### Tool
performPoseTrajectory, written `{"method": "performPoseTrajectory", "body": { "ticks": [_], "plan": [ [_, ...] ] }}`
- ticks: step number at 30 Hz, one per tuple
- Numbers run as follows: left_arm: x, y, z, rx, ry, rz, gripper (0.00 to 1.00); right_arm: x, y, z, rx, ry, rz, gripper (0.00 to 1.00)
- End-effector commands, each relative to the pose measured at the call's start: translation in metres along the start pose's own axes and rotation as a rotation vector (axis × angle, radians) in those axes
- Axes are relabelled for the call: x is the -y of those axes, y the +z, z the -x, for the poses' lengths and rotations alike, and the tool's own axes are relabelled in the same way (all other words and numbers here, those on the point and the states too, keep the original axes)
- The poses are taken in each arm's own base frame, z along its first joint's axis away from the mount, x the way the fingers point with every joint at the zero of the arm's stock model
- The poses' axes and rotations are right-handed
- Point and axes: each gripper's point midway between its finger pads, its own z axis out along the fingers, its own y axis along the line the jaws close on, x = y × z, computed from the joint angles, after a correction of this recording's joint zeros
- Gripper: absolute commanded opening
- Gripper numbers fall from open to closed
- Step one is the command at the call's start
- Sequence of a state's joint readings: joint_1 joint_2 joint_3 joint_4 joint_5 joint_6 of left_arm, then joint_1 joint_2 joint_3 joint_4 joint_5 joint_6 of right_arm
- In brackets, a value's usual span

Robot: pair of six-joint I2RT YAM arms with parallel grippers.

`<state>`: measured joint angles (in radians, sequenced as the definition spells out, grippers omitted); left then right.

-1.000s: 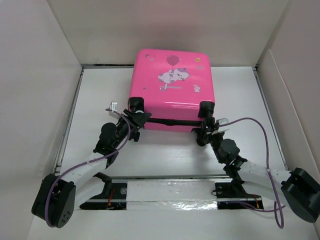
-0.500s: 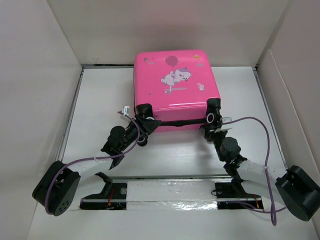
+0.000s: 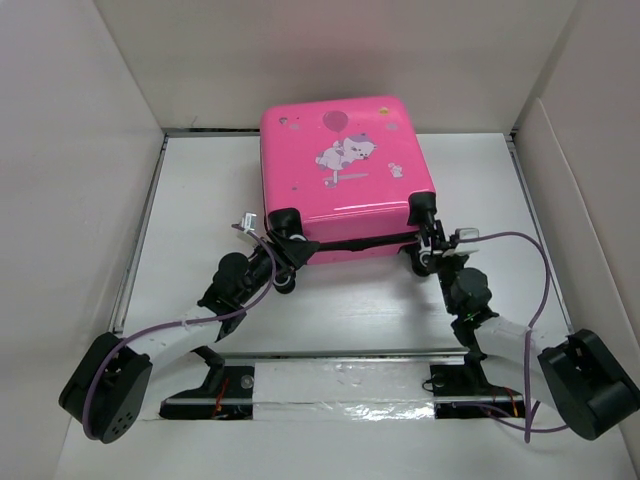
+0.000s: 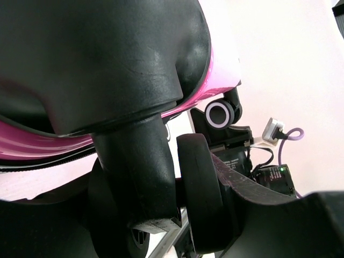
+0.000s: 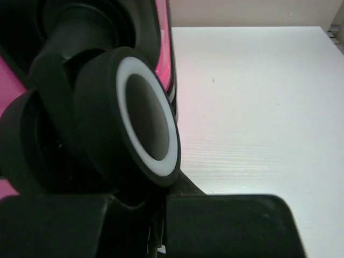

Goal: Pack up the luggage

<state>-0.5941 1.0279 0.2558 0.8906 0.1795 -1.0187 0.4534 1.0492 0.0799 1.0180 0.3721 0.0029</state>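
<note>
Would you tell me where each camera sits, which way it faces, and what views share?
Top external: above and behind the bases, looking down on the table, closed luggage and both arms, left hand and right hand at its near wheels.
Left wrist: by the luggage's near-left corner, facing right along its near edge; left fingers frame a black wheel.
Right wrist: close against the white-ringed wheel, table beyond; right fingers below.
Shared: left wrist also shows that white-ringed wheel.

Lab test cell — white walls (image 3: 60, 200), taped table (image 3: 340, 310)
</note>
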Motion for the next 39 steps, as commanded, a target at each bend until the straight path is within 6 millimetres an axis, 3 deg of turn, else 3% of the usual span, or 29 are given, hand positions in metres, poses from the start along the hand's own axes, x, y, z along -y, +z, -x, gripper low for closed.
{"method": "performPoseTrajectory", "body": {
  "ticks": [1,3,4,5,7,8,12,17,18,21,33,36,37,38,39],
  "plan": [
    [0.075,-0.005,0.019,0.058,0.169,-0.294,0.00,-0.029,0.001,0.050,0.187,0.062,0.137,0.00],
    [0.075,-0.004,0.019,0.058,0.169,-0.290,0.00,-0.037,-0.006,0.043,0.157,0.091,0.165,0.07],
    [0.075,-0.004,0.020,0.060,0.172,-0.291,0.00,-0.037,-0.011,0.037,0.139,0.095,0.168,0.24],
    [0.077,-0.004,0.021,0.064,0.174,-0.293,0.00,-0.035,-0.013,0.026,0.094,0.088,0.162,0.32],
    [0.079,-0.004,0.023,0.069,0.178,-0.295,0.00,-0.032,-0.018,0.030,0.100,0.093,0.150,0.46],
    [0.079,-0.004,0.024,0.071,0.180,-0.294,0.00,-0.029,-0.020,0.020,0.058,0.077,0.138,0.47],
    [0.083,-0.004,0.026,0.076,0.181,-0.303,0.00,-0.021,-0.023,0.028,0.059,0.057,0.115,0.47],
    [0.084,-0.005,0.025,0.075,0.179,-0.307,0.00,-0.035,-0.015,0.028,0.028,0.020,0.211,0.49],
    [0.084,-0.006,0.024,0.070,0.176,-0.310,0.00,-0.035,-0.011,0.017,-0.007,0.010,0.209,0.49],
    [0.086,-0.008,0.025,0.074,0.177,-0.315,0.00,-0.039,-0.005,0.012,-0.001,0.011,0.218,0.49],
    [0.080,-0.006,0.020,0.053,0.177,-0.304,0.00,-0.035,0.028,0.043,0.159,-0.074,0.186,0.51],
    [0.079,-0.007,0.020,0.055,0.180,-0.301,0.00,-0.034,0.035,0.043,0.172,-0.086,0.179,0.46],
    [0.079,-0.007,0.020,0.054,0.181,-0.299,0.00,-0.033,0.035,0.043,0.182,-0.088,0.178,0.37],
    [0.079,-0.007,0.019,0.052,0.182,-0.298,0.00,-0.033,0.034,0.054,0.236,-0.073,0.171,0.34],
    [0.078,-0.007,0.020,0.053,0.184,-0.294,0.00,-0.032,0.034,0.053,0.244,-0.068,0.170,0.32]
  ]
}}
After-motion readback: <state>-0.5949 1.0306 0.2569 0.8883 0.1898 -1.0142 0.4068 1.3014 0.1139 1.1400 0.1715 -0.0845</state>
